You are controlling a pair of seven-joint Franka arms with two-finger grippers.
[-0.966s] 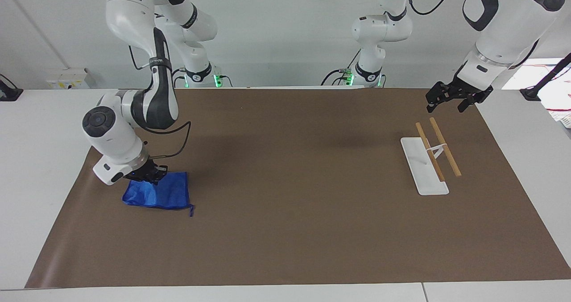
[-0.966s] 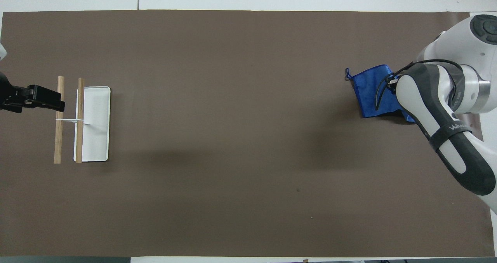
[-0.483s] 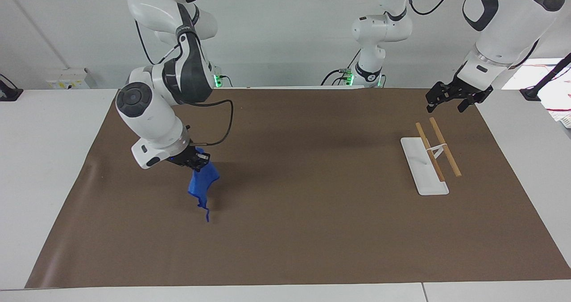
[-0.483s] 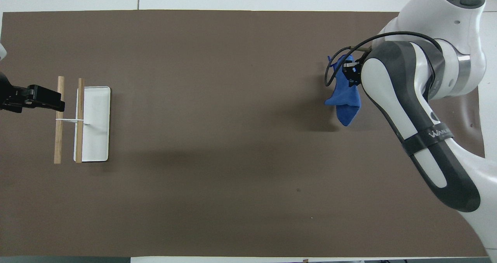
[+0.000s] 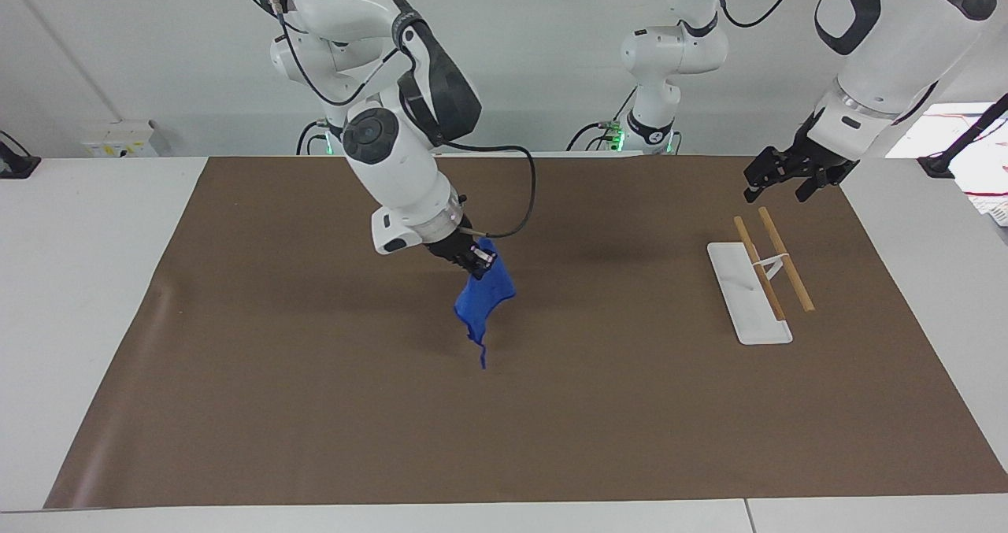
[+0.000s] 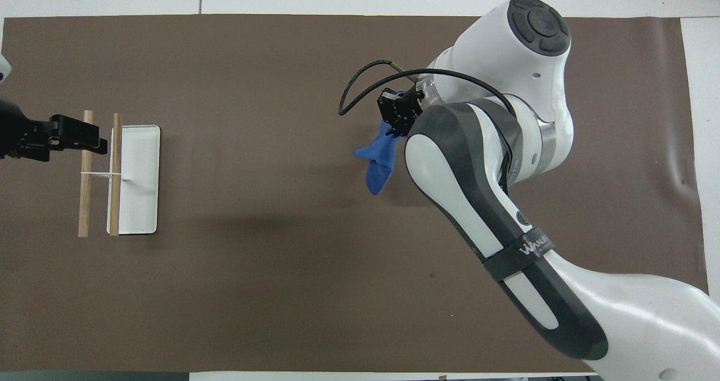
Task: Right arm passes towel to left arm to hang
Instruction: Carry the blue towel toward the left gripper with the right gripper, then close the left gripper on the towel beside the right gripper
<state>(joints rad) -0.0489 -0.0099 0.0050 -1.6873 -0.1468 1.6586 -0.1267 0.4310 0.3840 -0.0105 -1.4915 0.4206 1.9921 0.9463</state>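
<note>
My right gripper (image 5: 476, 258) is shut on the top edge of the bright blue towel (image 5: 482, 301) and holds it in the air over the middle of the brown mat. The towel hangs bunched below the fingers, its small loop dangling at the bottom. In the overhead view the right gripper (image 6: 397, 115) and the towel (image 6: 378, 158) show beside the arm's white and grey forearm. My left gripper (image 5: 780, 174) is open and empty, raised over the mat by the rack's rails. It also shows in the overhead view (image 6: 79, 138).
A towel rack (image 5: 768, 268) with a white base (image 6: 135, 201) and two wooden rails (image 6: 84, 201) stands toward the left arm's end of the mat. The brown mat (image 5: 551, 407) covers most of the white table. The left arm's base (image 5: 654, 92) stands at the table's edge.
My right gripper has lifted the towel off the mat at the right arm's end and carried it to the middle. The left gripper has barely moved.
</note>
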